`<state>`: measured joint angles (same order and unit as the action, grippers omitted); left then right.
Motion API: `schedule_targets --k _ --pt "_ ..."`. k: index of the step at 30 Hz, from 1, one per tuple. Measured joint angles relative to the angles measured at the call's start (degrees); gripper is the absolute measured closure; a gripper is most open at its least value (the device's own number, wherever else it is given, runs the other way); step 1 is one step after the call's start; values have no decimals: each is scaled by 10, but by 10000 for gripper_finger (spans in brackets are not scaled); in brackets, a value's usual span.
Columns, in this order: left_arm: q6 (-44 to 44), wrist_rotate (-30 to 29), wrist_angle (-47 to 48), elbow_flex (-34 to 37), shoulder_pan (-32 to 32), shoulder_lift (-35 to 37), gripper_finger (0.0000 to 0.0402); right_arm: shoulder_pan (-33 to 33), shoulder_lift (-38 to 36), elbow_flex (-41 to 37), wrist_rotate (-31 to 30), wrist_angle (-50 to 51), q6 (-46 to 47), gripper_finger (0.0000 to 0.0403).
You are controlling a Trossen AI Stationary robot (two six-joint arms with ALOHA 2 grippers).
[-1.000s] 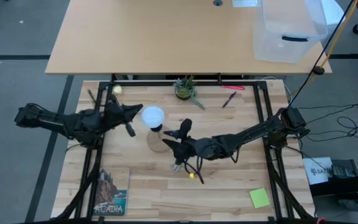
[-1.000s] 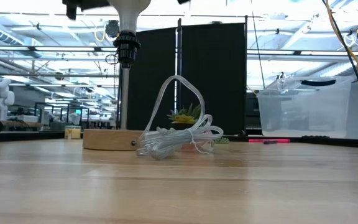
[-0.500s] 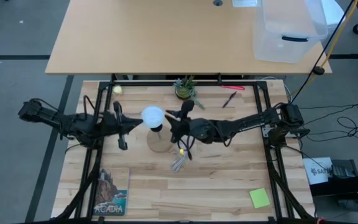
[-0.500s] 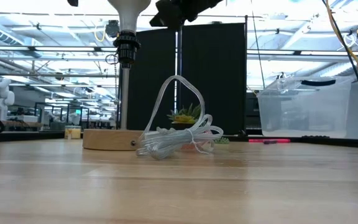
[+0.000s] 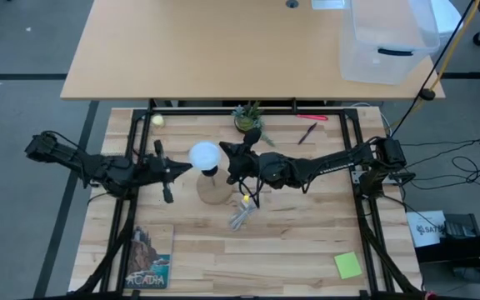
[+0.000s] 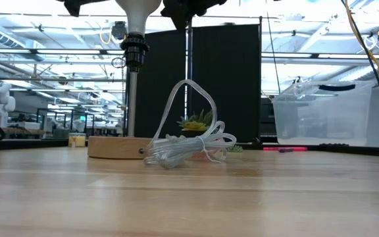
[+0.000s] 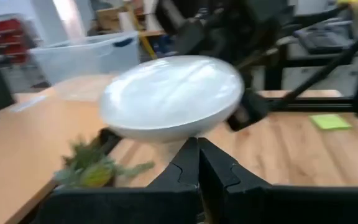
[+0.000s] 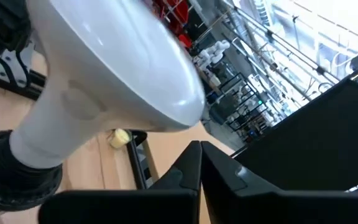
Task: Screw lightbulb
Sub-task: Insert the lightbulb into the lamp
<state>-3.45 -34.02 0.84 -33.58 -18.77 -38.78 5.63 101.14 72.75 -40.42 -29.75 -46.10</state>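
The white lightbulb [image 5: 205, 156] stands upright, its base in the black socket [image 6: 132, 49] of a post on a round wooden stand [image 6: 114, 146]. My left gripper [image 5: 185, 167] is shut and level, just left of the bulb; its wrist view shows the globe [image 7: 173, 93] right beyond the fingertips. From the right my right gripper [image 5: 227, 159], also shut and level, comes close to the globe [image 8: 123, 56]. In the low view both grippers, the left [image 6: 77, 5] and the right [image 6: 186, 10], show beside the bulb [image 6: 137, 8] at the top edge. My left gripper's shut fingertips [image 7: 197, 149] point level from the table's left at the bulb's underside [image 7: 166, 134]; whether they touch it I cannot tell. My right gripper's shut fingertips [image 8: 197, 155] stand level beside the globe's rim [image 8: 188, 109], from the right; I cannot tell if they touch.
A clear coiled cord [image 6: 189, 148] lies at the stand's near right. A small potted plant [image 5: 248, 118], a red pen [image 5: 312, 117], a dark pen [image 5: 307, 133] and a small yellow cylinder [image 5: 157, 121] lie far. A book [image 5: 148, 258] and green note [image 5: 348, 265] lie near.
My right gripper has swung from over the cord toward the table's far edge and up to the bulb's right side. My left gripper has swung a little toward the near edge, staying shut beside the bulb. The bulb and stand have kept still.
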Motion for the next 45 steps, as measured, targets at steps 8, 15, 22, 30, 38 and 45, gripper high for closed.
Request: schedule_targets --k 8,15,22,30,38,45 --pt "0 -25 4 0 27 1 401 22 0 0 -13 -7 -18 402" --pt "17 -30 4 0 60 1 401 41 0 0 -24 -5 -16 402" --pt "18 -24 -1 0 89 1 401 56 0 0 -9 -1 6 403" --pt "-1 -22 -1 0 91 10 401 58 0 0 -10 42 54 403" --pt "-3 -14 -5 0 75 52 401 50 0 0 32 78 122 403" --pt "1 19 -5 0 19 52 401 19 0 0 46 100 155 403"
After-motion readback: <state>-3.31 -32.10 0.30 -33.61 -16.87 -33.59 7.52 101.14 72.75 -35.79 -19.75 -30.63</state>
